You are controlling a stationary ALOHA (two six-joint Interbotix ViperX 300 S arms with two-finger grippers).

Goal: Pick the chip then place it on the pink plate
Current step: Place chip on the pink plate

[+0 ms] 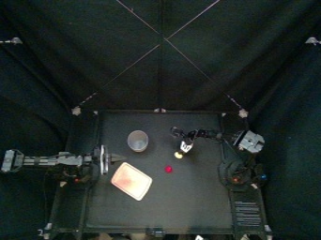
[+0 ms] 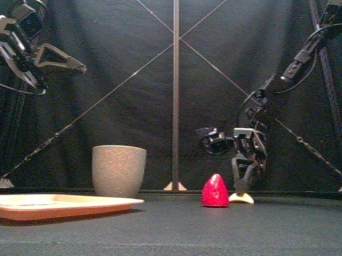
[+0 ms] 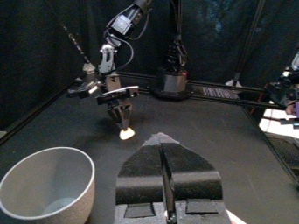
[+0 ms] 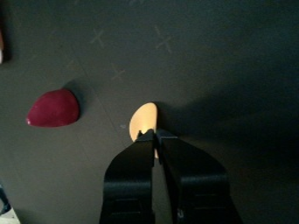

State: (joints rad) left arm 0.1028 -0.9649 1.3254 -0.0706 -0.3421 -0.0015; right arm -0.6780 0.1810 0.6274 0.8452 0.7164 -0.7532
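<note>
One chip [image 4: 142, 117], at table level near the red toy [image 2: 214, 190], apart from the pink tray [image 1: 131, 179].
Counted: one chip, one red toy, one grey cup [image 2: 118, 170], one pink tray. The right gripper [image 4: 153, 133] has its jaws pinched on the chip's end. The left gripper [image 3: 162, 137] rests at the table's left side, jaws together, empty.

Top camera looks down on the desk [image 1: 189, 197], front camera looks level across it, and both close-in wrist cameras share the chip [image 4: 142, 118].
</note>
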